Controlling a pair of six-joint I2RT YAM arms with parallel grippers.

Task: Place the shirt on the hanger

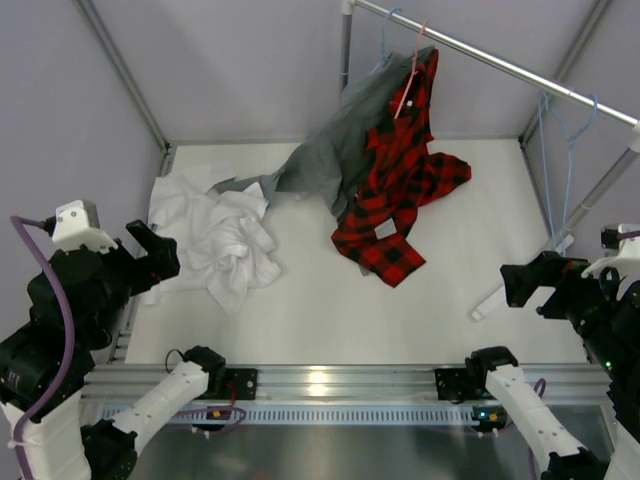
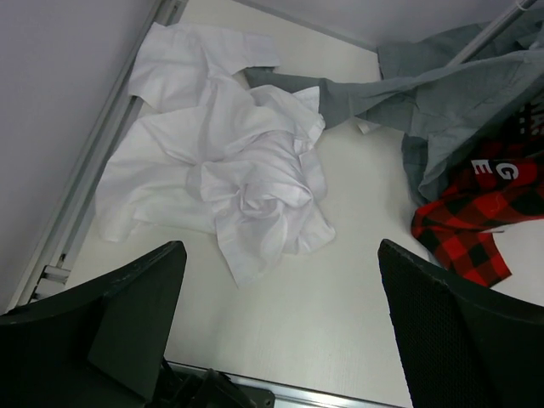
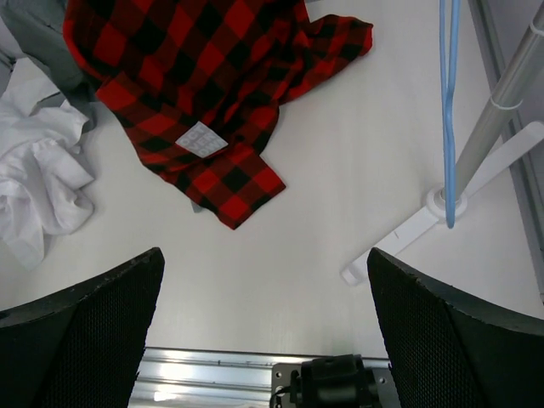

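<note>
Three garments: one white shirt (image 1: 225, 240), one grey garment (image 1: 335, 150), one red-and-black plaid shirt (image 1: 400, 190). Three hangers: one bare light-blue hanger (image 3: 449, 127), one pink hanger (image 1: 409, 78), one further blue hanger (image 1: 383, 45) under the grey cloth. One rail (image 1: 500, 65). One counter (image 1: 320, 310). Two arms: left arm (image 1: 70, 300), right arm (image 1: 600, 300).

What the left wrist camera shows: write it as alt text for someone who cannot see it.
A crumpled white shirt lies on the pale table, centre-left. A grey garment stretches across the upper right, with a red-and-black plaid shirt below it at the right edge. The open left hand frames the bottom corners, empty.
</note>
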